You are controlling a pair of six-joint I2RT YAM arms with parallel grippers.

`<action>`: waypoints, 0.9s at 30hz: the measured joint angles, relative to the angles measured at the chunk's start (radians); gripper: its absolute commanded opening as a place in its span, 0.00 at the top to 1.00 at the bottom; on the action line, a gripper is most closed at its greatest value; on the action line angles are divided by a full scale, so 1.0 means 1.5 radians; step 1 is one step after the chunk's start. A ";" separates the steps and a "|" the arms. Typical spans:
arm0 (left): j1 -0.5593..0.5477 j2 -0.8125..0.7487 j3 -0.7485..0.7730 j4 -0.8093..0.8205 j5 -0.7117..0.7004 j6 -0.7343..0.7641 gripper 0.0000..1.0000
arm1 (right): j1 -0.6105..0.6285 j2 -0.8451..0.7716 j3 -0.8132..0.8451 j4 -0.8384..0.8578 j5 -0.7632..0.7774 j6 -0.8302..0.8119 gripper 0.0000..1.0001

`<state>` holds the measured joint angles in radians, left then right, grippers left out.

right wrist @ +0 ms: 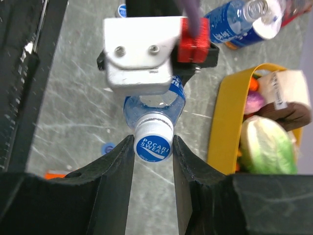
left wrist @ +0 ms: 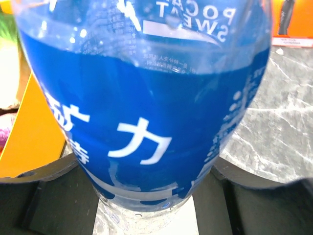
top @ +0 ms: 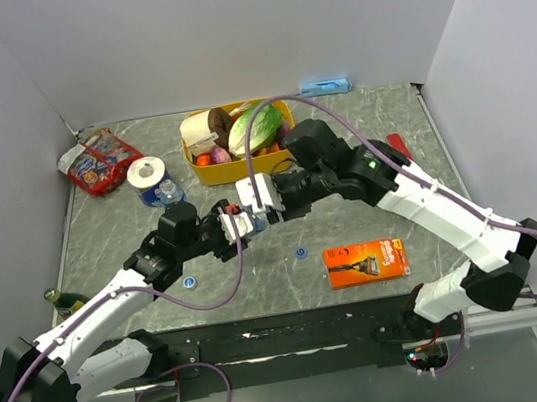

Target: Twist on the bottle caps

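- Right pincer [right wrist: 153, 147]: jaws pressed onto the bottle cap [right wrist: 153, 143] (white sides, blue printed top), which sits on the neck of the upright bottle [right wrist: 154, 105]. Only the right wrist view shows this pinch.
- Left pincer [left wrist: 146, 196]: clamped around the same bottle's body. The blue label fills the left wrist view, so no cap shows there.
- Top view: both pincers meet just in front of the yellow basket [top: 205, 170]. Their housings cover nearly all of the held bottle.
- One loose cap [top: 302, 253] lies on the tabletop [top: 387, 112] in front of the basket, well apart from it. Another loose cap [top: 190, 281] lies front-left of the basket, beside the left arm.
- Second bottle [top: 168, 189] stands upright just left of the basket, against a white roll [top: 146, 172].
- Orange razor pack [top: 365, 260] lies front-right of the basket. The left wrist view catches only its corner.
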<state>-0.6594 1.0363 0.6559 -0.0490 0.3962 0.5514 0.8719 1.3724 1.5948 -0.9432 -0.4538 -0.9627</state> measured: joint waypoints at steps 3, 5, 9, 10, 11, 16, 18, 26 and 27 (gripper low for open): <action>0.001 -0.001 -0.005 0.014 -0.017 -0.015 0.99 | -0.009 0.023 0.028 -0.008 -0.003 0.056 0.73; 0.001 -0.001 -0.010 0.023 -0.028 -0.023 0.99 | -0.015 0.037 0.041 -0.013 -0.003 0.093 0.73; 0.001 -0.001 -0.018 0.035 -0.056 -0.045 0.99 | -0.024 0.074 0.083 -0.028 0.001 0.158 0.73; 0.001 -0.002 -0.021 0.039 -0.063 -0.050 0.99 | -0.026 0.083 0.092 -0.032 0.001 0.174 0.73; 0.001 -0.003 -0.024 0.041 -0.070 -0.053 0.99 | -0.028 0.090 0.098 -0.034 0.001 0.189 0.73; 0.001 -0.005 -0.035 0.050 -0.086 -0.068 0.99 | -0.032 0.104 0.108 -0.036 0.007 0.238 0.64; 0.000 -0.005 -0.037 0.054 -0.087 -0.073 0.99 | -0.032 0.105 0.108 -0.036 0.010 0.246 0.57; -0.002 -0.024 -0.042 0.091 -0.076 -0.121 0.99 | -0.027 0.105 0.109 -0.060 0.008 0.252 0.34; -0.002 -0.026 -0.042 0.099 -0.073 -0.125 0.99 | -0.025 0.105 0.109 -0.064 0.007 0.252 0.33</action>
<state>-0.6617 0.9977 0.5926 0.0998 0.2859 0.3641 0.8337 1.5291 1.7588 -1.0389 -0.4435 -0.5846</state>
